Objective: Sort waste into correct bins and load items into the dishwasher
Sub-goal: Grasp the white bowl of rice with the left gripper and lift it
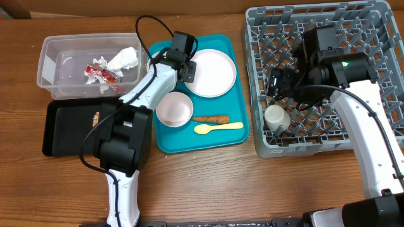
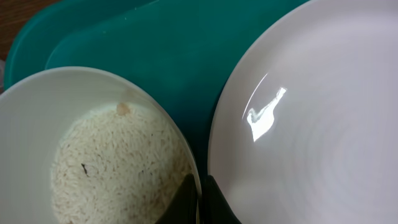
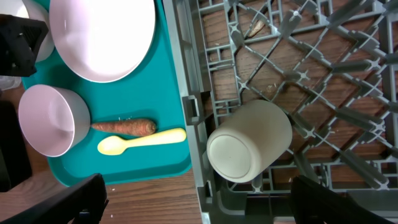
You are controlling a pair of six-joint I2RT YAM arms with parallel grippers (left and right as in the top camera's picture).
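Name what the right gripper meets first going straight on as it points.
Probably the upturned white cup in the grey dish rack, or the rack wall beside it; the height of the right gripper is unclear.

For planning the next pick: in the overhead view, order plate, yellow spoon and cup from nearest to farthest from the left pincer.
Left pincer, shut on the rice bowl rim:
1. plate, right beside it.
2. yellow spoon, near the teal tray's front edge.
3. cup, far right, in the rack.

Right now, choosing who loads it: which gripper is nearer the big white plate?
Left. The left gripper grips the rice bowl rim right beside the plate; the right gripper hangs open over the dish rack.
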